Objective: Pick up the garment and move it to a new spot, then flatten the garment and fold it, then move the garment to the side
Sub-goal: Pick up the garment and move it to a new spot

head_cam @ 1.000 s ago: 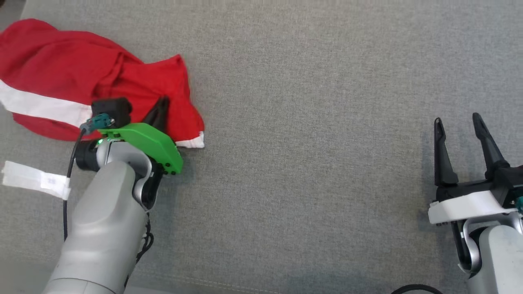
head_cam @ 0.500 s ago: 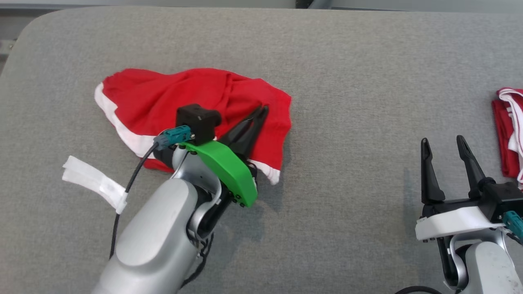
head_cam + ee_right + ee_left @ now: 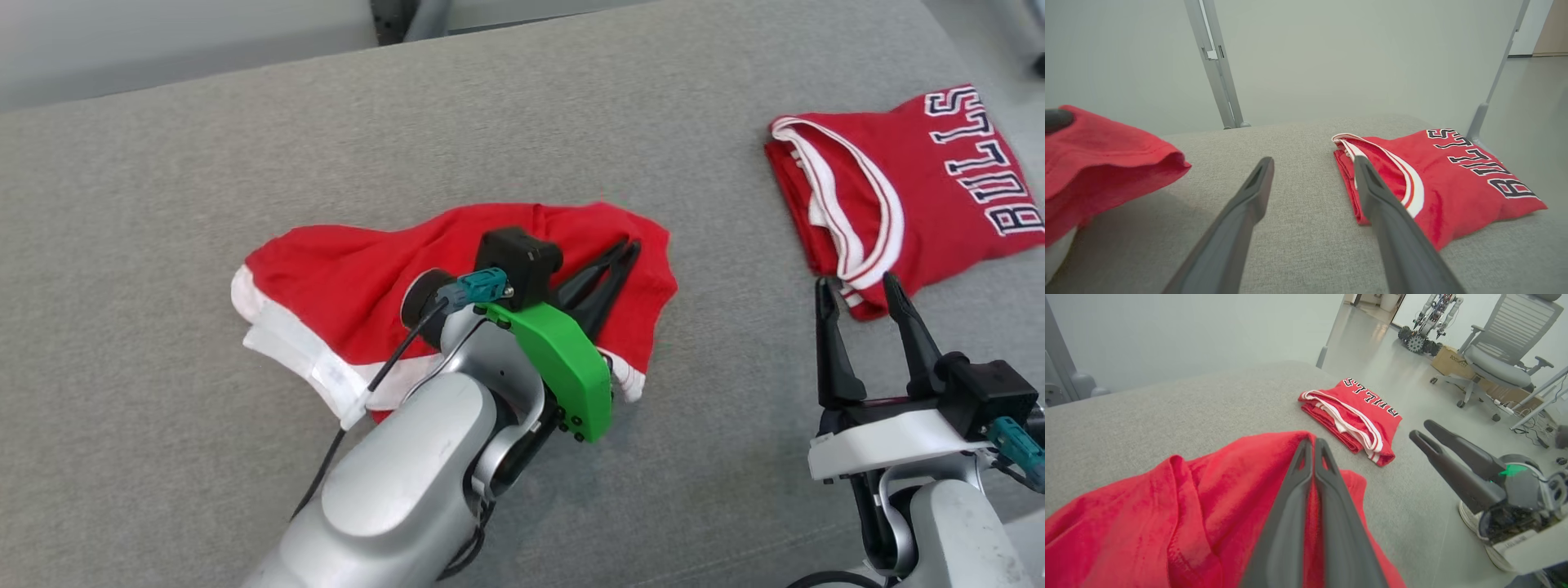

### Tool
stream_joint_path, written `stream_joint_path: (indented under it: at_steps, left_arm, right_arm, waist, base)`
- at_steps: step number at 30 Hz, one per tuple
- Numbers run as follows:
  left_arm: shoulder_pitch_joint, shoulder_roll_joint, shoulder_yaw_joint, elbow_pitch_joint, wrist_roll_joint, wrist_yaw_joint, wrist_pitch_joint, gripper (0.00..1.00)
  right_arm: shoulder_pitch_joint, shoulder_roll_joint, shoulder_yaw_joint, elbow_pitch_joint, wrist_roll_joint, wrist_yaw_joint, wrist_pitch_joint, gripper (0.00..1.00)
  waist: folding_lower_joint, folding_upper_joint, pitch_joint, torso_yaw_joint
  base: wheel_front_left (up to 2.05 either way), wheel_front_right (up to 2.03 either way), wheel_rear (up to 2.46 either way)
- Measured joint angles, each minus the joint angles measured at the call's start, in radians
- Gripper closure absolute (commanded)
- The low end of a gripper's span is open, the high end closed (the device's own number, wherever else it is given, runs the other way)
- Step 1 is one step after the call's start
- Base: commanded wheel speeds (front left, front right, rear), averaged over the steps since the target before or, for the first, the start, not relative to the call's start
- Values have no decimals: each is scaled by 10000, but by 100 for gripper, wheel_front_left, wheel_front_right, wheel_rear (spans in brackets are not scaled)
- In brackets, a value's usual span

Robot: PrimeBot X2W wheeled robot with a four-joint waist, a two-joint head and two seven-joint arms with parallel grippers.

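Left tool (image 3: 629, 248) is clamped shut on the crumpled red garment (image 3: 343, 273), which lies on the grey counter (image 3: 163, 163) well to the left of the folded Bulls jersey (image 3: 939, 188). Right tool (image 3: 857, 284) is open and empty, tips just beside that jersey's near corner.

The folded red jersey (image 3: 939, 180) bears the word "BULLS" in black capitals edged in white; in the left wrist view it reads upside down. A white tag (image 3: 331, 374) on the left arm's cable carries print too small to read.
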State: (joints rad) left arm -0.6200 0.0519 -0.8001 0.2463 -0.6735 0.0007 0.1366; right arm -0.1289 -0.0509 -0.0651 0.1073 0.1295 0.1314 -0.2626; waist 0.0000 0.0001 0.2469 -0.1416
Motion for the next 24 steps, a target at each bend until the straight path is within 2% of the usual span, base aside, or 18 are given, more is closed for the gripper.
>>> stream_joint_path:
  at_steps: [5,8,9,10,16,21,24]
  left_arm:
    - [-759,-35,-616,1051,-355,506,-1139,100]
    - [-1161,-36,-849,1755,-779,972,-1835,100]
    - [-1284,-19,-932,1921,-917,1097,-2119,71]
    - [-1366,-15,-1018,2015,-1145,1137,-2439,0]
    - [-1796,-36,-1620,2155,-2481,1446,-3538,0]
    - [-2049,-38,-1829,1741,-3060,1674,-3864,0]
    - [-2027,-38,-1699,1710,-2821,1812,-3946,0]
  right_arm:
    - [-57,0,127,69,261,0,0,0]
    - [-58,4,211,111,297,0,0,0]
    - [-63,8,207,115,334,0,0,0]
    - [-65,2,211,128,362,0,0,0]
    - [-91,4,155,140,435,0,0,0]
    - [-89,12,142,123,430,0,0,0]
    - [-80,10,75,61,343,0,0,0]
  waist:
    - [0,0,71,-991]
    - [0,0,129,-1495]
    - [0,0,152,-1642]
    - [0,0,174,-1772]
    - [0,0,325,-2164]
    - [0,0,349,-1884]
    - [0,0,273,-1607]
  base:
    - [0,0,0]
    - [0,0,0]
    - [0,0,0]
    - [0,0,0]
    - [0,0,0]
    - [0,0,0]
    - [0,0,0]
